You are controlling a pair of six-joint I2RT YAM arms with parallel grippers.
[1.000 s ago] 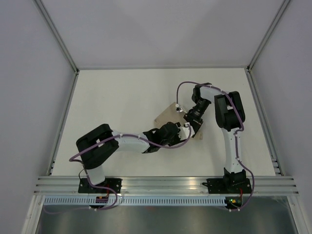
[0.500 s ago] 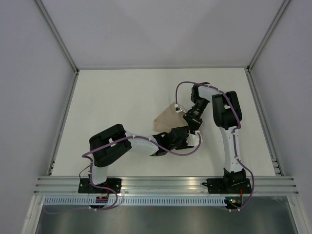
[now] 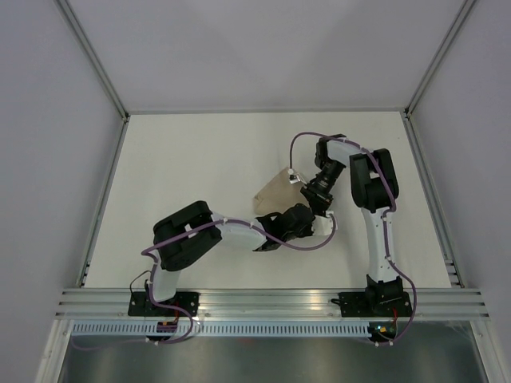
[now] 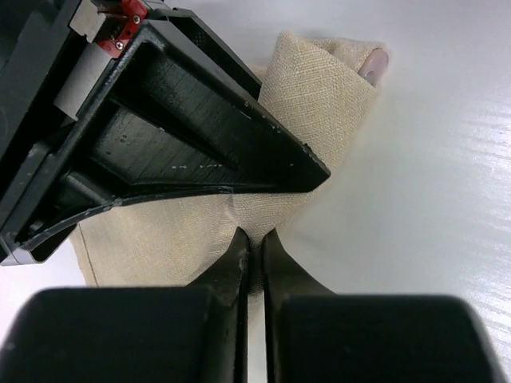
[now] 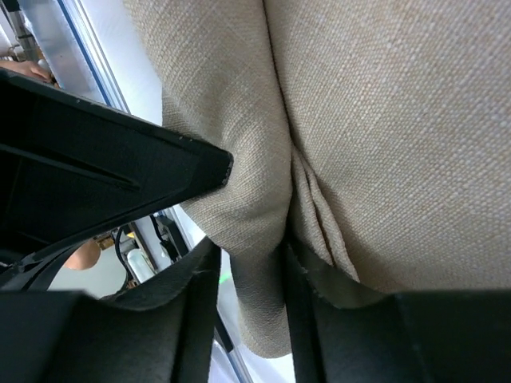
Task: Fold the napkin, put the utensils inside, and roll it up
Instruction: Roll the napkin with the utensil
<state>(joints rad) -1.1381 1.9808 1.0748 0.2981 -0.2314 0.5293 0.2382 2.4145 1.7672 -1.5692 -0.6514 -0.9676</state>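
At the middle of the counter, the left pincer is closed, nipping the near edge of the napkin. The roll runs away from it toward the pink end of the fork. Beyond, the right pincer straddles a fold, its grip unclear.

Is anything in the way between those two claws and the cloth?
Nothing visible. Both are on the napkin: the left tool is pinched shut on its edge, and the right tool has a fold of it in its grip.
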